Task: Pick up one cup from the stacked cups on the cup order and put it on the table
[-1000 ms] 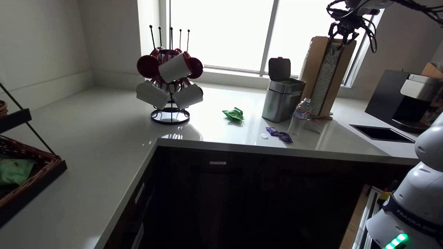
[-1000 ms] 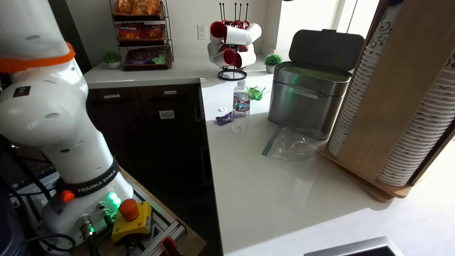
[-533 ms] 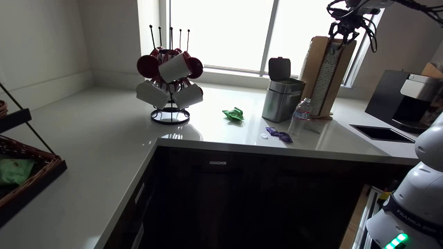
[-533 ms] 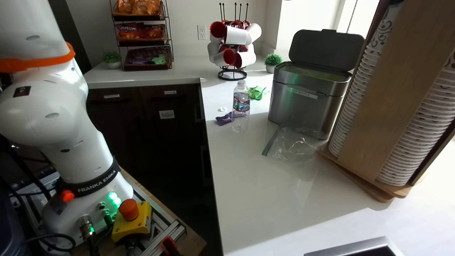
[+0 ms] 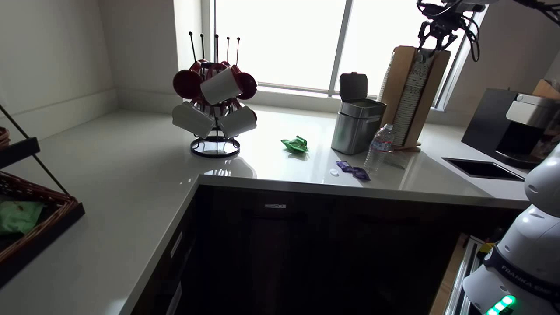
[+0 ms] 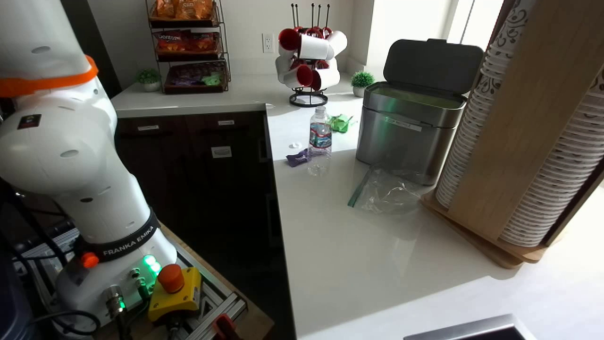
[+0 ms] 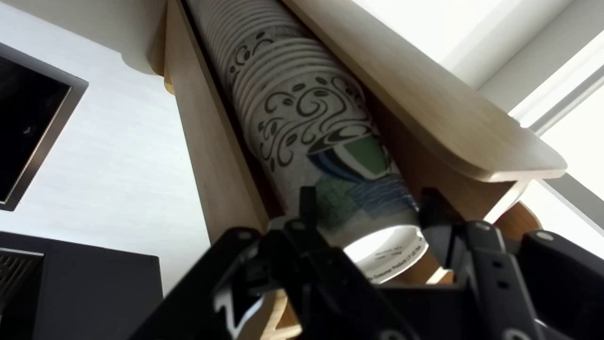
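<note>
Stacked paper cups stand bottoms up in a tall wooden holder on the white counter. My gripper is above the holder in an exterior view. In the wrist view the gripper's fingers are closed against both sides of the top cup, near its base. This patterned cup also shows in an exterior view. Several rims sit directly under it, then a printed band shows, so a short group of cups stands raised over the stack below. The fingertips' contact is partly dark.
A steel bin with raised lid stands beside the holder. A plastic bag, a water bottle, a purple wrapper and a green wrapper lie around. A mug rack, coffee machine and counter opening also stand nearby.
My gripper has moved up and slightly to the right in an exterior view. The top cups have risen with it, opening a patterned gap in the stack.
</note>
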Robot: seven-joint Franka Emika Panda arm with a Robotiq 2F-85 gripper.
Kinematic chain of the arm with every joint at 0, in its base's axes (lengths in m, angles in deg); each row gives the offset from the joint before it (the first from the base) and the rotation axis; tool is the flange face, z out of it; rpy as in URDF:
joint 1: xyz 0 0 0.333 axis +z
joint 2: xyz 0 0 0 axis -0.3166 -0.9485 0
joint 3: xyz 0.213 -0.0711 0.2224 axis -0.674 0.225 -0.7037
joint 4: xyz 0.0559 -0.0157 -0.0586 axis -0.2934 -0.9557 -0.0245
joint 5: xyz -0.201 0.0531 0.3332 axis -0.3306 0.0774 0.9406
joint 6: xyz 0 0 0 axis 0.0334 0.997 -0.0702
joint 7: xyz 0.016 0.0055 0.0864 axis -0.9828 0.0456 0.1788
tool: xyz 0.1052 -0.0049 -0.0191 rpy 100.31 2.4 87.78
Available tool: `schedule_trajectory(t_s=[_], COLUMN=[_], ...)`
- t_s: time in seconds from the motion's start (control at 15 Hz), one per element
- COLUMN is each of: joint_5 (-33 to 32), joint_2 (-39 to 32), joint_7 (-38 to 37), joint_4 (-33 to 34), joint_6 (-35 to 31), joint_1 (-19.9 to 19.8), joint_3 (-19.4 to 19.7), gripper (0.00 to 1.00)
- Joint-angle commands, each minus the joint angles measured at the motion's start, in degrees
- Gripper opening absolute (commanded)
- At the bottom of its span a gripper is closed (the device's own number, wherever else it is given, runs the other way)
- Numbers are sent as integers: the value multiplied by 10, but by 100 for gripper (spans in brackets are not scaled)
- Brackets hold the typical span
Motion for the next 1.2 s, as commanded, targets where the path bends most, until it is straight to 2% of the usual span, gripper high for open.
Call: schedule_trajectory(t_s=[0.0,0.33,0.4,0.47,0.53,0.67,0.73,0.8,0.87,1.0,1.13], joint_5=[-2,-7,-9,-10,-11,-13,-14,-15,-16,-16,-17], joint_2=[7,5,5,6,6,7,7,8,8,9,9], joint_7=[-8,-4,-4,-4,-3,-4,-4,-4,-4,-4,-4], joint_4=[-3,-7,-8,-8,-8,-9,-10,-10,-10,-11,-11], joint_6=[2,1,1,0,-1,-2,-2,-2,-2,-3,-4], joint_1=[8,11,12,12,13,13,14,14,14,15,17], joint_3=[3,2,2,2,2,2,2,2,2,1,1], gripper=[31,31,36,49,30,30,32,43,61,71,66])
